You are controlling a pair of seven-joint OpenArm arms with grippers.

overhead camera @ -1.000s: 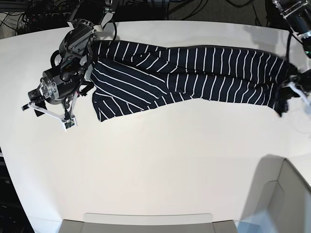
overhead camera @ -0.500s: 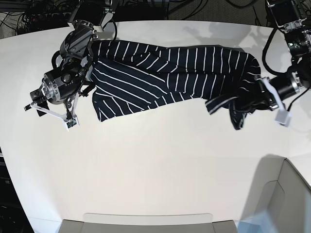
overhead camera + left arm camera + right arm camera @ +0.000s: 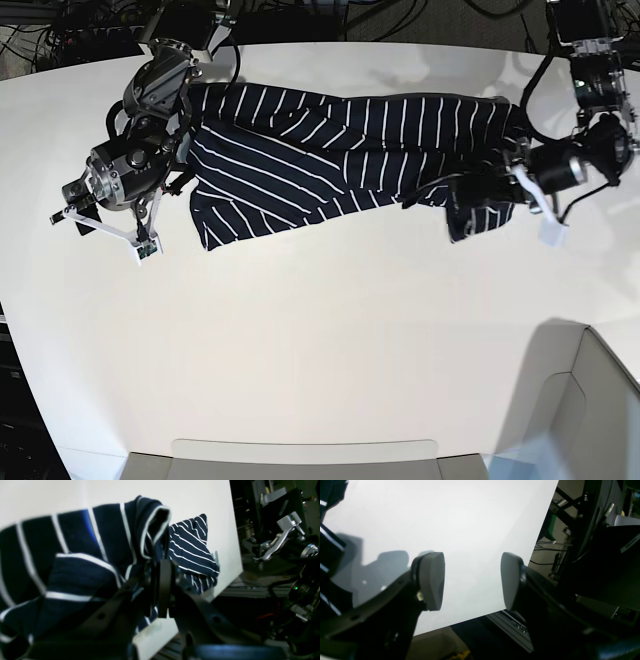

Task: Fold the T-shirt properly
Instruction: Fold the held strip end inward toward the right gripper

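Two end effectors: left end effector [image 3: 497, 192] at frame right — clamped on bunched T-shirt [image 3: 340, 150] hem; right end effector [image 3: 472, 580] at upper left — jaws wide, empty, above worktop [image 3: 320, 340].

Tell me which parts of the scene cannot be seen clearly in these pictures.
- Left gripper fingertips: left wrist view, buried in T-shirt folds.
- Near cloth: same view, blurred.
- Shirt's left end: base view, under the right gripper's arm.
- T-shirt in right wrist view: cut off at the left edge.
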